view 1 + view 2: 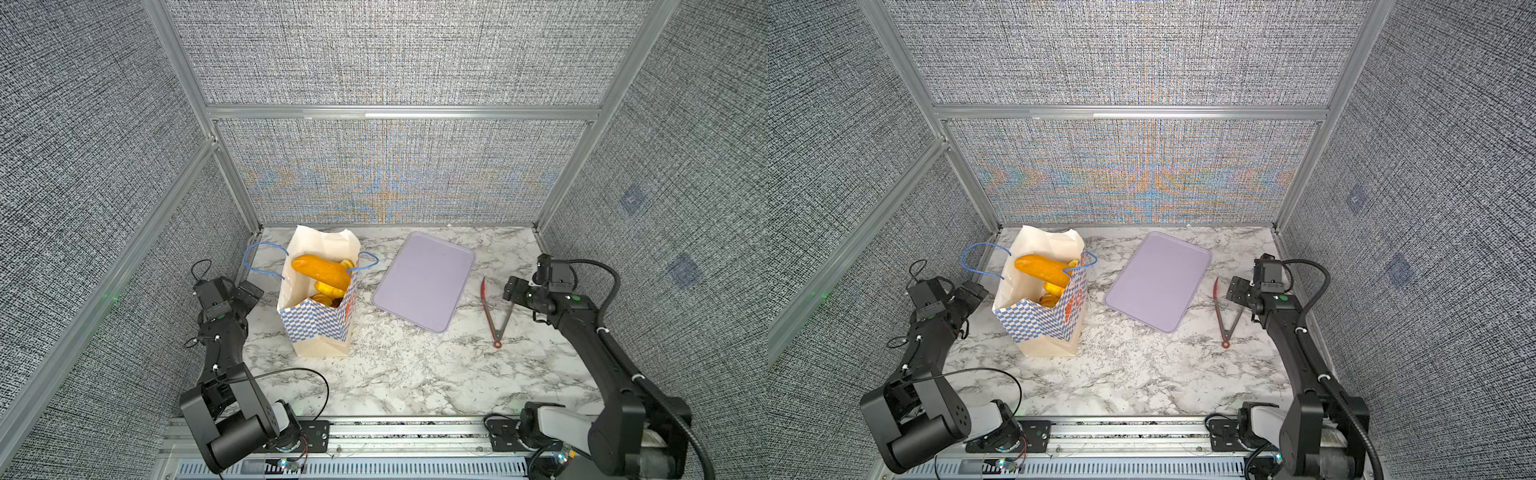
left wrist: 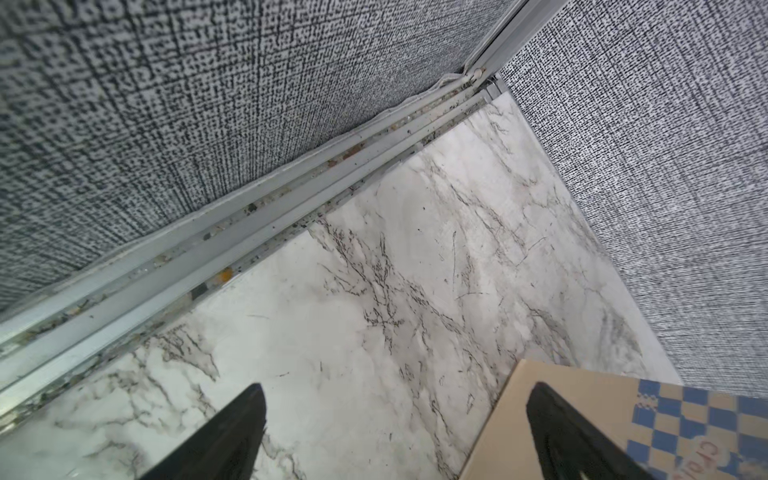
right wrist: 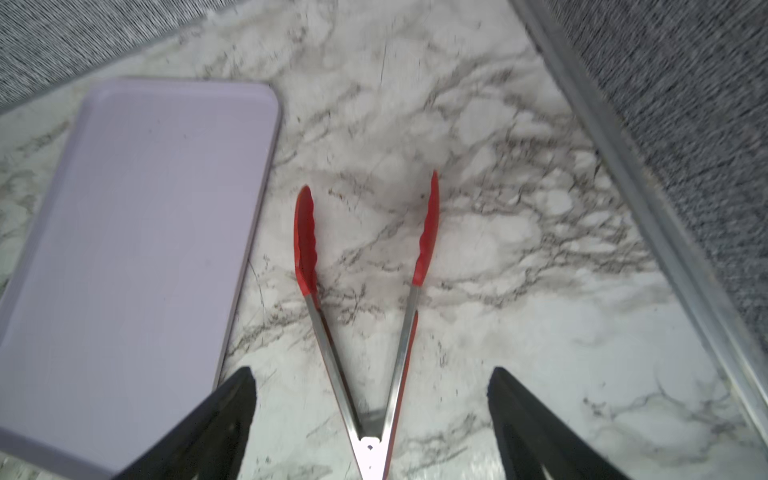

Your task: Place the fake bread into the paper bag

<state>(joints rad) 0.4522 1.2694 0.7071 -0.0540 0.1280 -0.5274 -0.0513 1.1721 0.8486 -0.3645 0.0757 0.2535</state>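
Note:
The paper bag [image 1: 318, 328] [image 1: 1042, 328] stands upright at the back left of the marble table, mouth open. Fake bread lies inside it: a long orange loaf [image 1: 322, 272] [image 1: 1044, 270] rests across the top, with smaller yellow buns [image 1: 328, 289] under it. My left gripper [image 1: 249, 295] [image 1: 971, 297] [image 2: 397, 386] is open and empty beside the bag's left side, about halfway up it. My right gripper [image 1: 513, 289] [image 1: 1237, 291] [image 3: 372, 370] is open over the red tongs [image 3: 305, 237], holding nothing.
A flat lavender tray [image 1: 424, 280] [image 1: 1156, 280] [image 3: 137, 232] with nothing on it lies right of the bag. The tongs [image 1: 490, 311] [image 1: 1225, 316] lie spread on the table between the tray and the right arm. Fabric walls with metal rails close in three sides.

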